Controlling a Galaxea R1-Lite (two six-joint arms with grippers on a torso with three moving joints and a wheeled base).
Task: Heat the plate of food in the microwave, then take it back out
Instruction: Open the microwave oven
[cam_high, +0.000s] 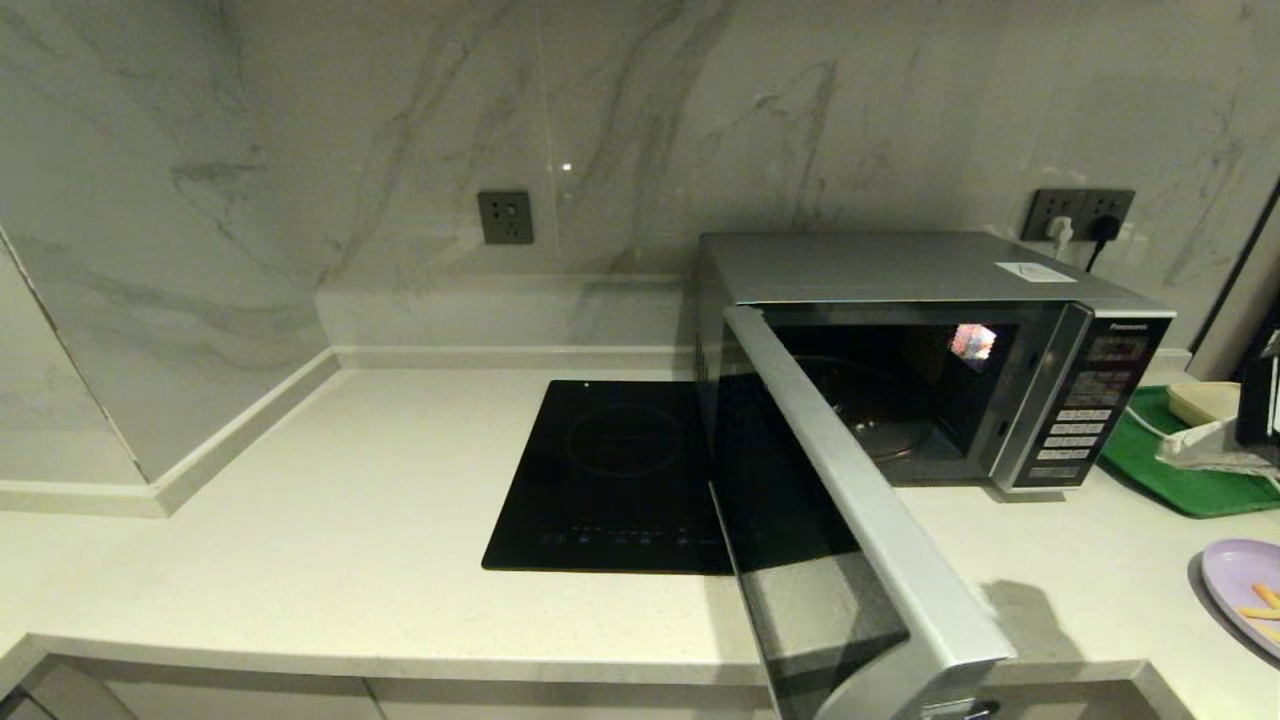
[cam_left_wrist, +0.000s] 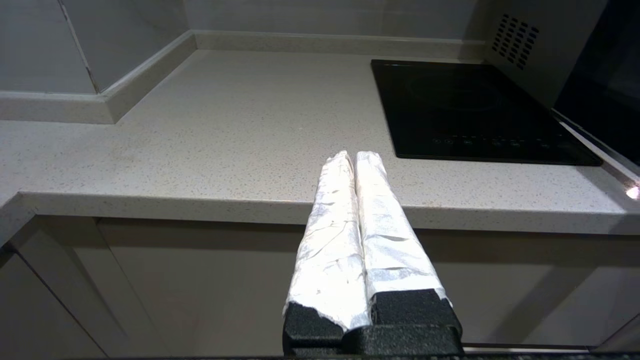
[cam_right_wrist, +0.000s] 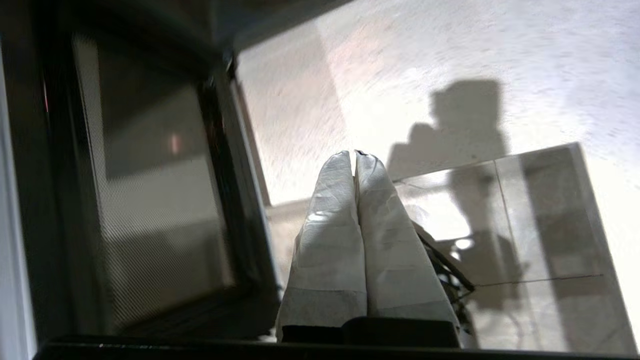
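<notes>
The silver microwave (cam_high: 930, 280) stands at the back right of the counter with its door (cam_high: 860, 520) swung wide open toward me; its cavity (cam_high: 880, 410) holds only the glass turntable. The pale-lilac plate of food (cam_high: 1240, 575), with orange-yellow sticks on it, lies on the counter at the far right edge of the head view, partly cut off. My right gripper (cam_right_wrist: 354, 154) is shut and empty, close beside the door's dark glass (cam_right_wrist: 150, 200), over the counter's front edge. My left gripper (cam_left_wrist: 355, 155) is shut and empty, raised in front of the counter edge. Only my right gripper shows in the head view.
A flat black induction cooktop (cam_high: 615, 480) lies left of the microwave, partly behind the open door. A green tray (cam_high: 1190, 480) with a pale block sits right of the microwave. The open door juts past the counter's front edge. Marble wall behind; corner wall at left.
</notes>
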